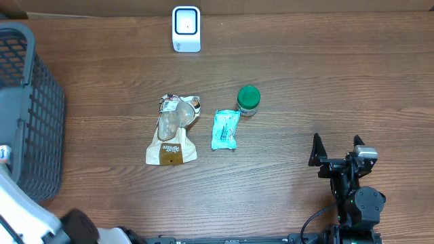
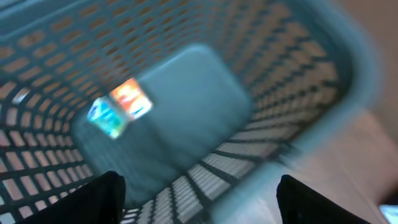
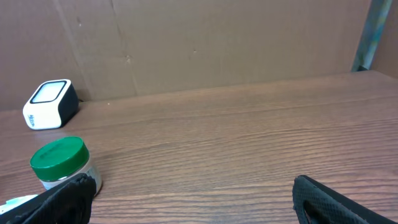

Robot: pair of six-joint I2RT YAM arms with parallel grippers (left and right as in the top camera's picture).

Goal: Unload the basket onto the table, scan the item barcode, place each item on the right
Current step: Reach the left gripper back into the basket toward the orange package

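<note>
The left pincer (image 2: pixel 199 180) hangs over the inside of the grey-blue basket (image 2: pixel 298 81). Its two dark fingers (image 2: pixel 102 199) stand wide apart at the lower corners of the left wrist view, with nothing between them, so it is open and empty. Below it, on the basket floor, lies a small colourful packet (image 2: pixel 121 107), orange on one part and blue-green on the other; the view is blurred and its print cannot be read. From overhead the basket (image 1: pixel 41 102) sits at the left edge of the wooden table (image 1: pixel 325 81). The white scanner (image 1: pixel 186 28) stands at the far edge of the table, well apart from the basket. Near the middle of the table lie three more goods: a brown pouch (image 1: pixel 173 132) lying flat, a teal packet (image 1: pixel 225 129) just to its right, and a jar (image 1: pixel 249 99) with a green lid standing upright just beyond the teal packet. The right pincer (image 1: pixel 337 150) is held above the near right of the table, well apart from all of them, its fingers spread wide and holding nothing. In its own view the right pincer (image 3: pixel 191 183) looks across bare wood toward the jar (image 3: pixel 62 163), the scanner (image 3: pixel 50 102) and a cardboard wall (image 3: pixel 217 43) behind them.
</note>
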